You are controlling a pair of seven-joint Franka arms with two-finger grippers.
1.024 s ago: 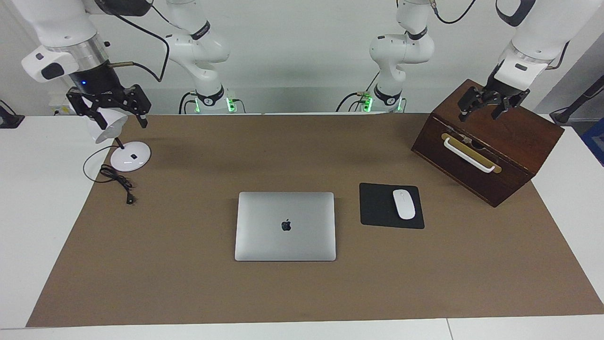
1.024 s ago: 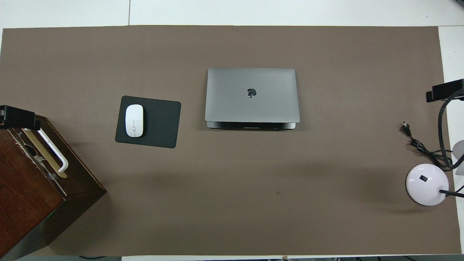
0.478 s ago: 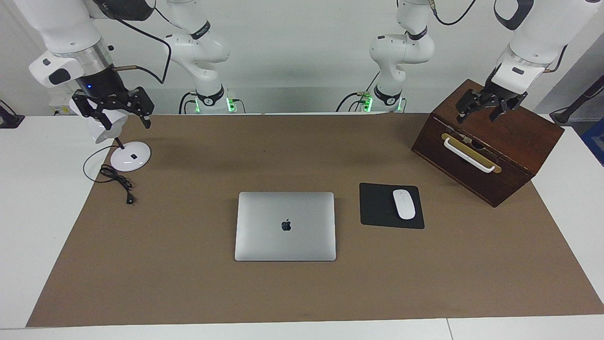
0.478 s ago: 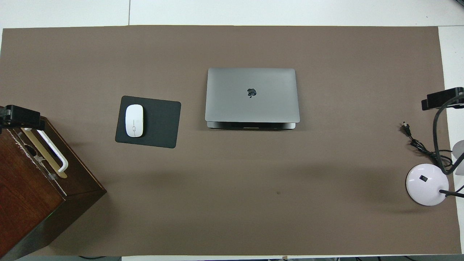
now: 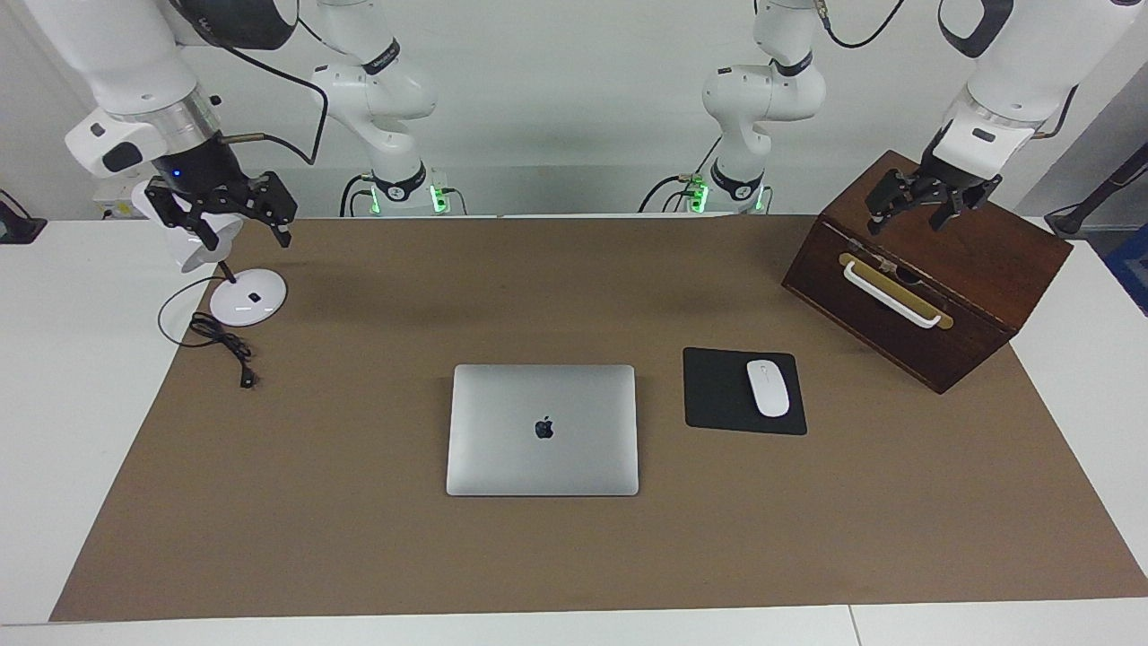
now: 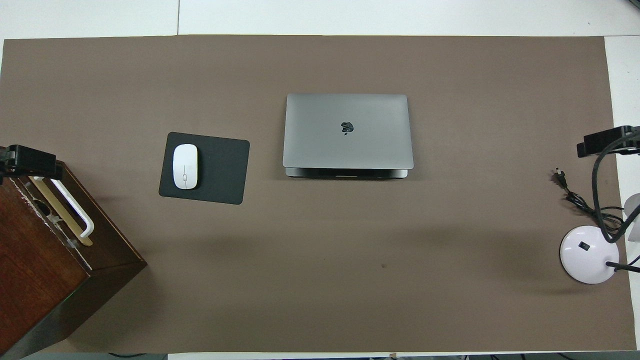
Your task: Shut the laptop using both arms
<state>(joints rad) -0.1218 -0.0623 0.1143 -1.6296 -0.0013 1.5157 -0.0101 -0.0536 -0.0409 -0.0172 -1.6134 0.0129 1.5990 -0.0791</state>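
Seen from across the bench, the laptop (image 5: 543, 430) lies mid-mat with its lid down and the dark logo facing up, well apart from both of my claws. My left claw (image 5: 924, 205) hangs over the top of the wooden box (image 5: 978, 260) at the left arm's end, its fingers spread and holding nothing. My right claw (image 5: 235, 212) hangs at the right arm's end, over the desk lamp (image 5: 247, 298), fingers likewise spread and empty. Just beside the laptop, toward the left arm's end, sits the black mousepad (image 5: 722, 395) with the white mouse (image 5: 768, 388) on it. From overhead, the laptop (image 6: 347, 131) shows a thin dark gap along its edge nearer to me, the lid sitting slightly above the base there. The mousepad (image 6: 220, 170) and mouse (image 6: 185, 166) lie beside it, a little nearer to me. Only a black tip of my left claw (image 6: 30, 161) shows over the box (image 6: 45, 265), and a black tip of my right claw (image 6: 605, 141) shows at the mat's edge, above the lamp's base (image 6: 587, 254) and its coiled cord (image 6: 580, 202).
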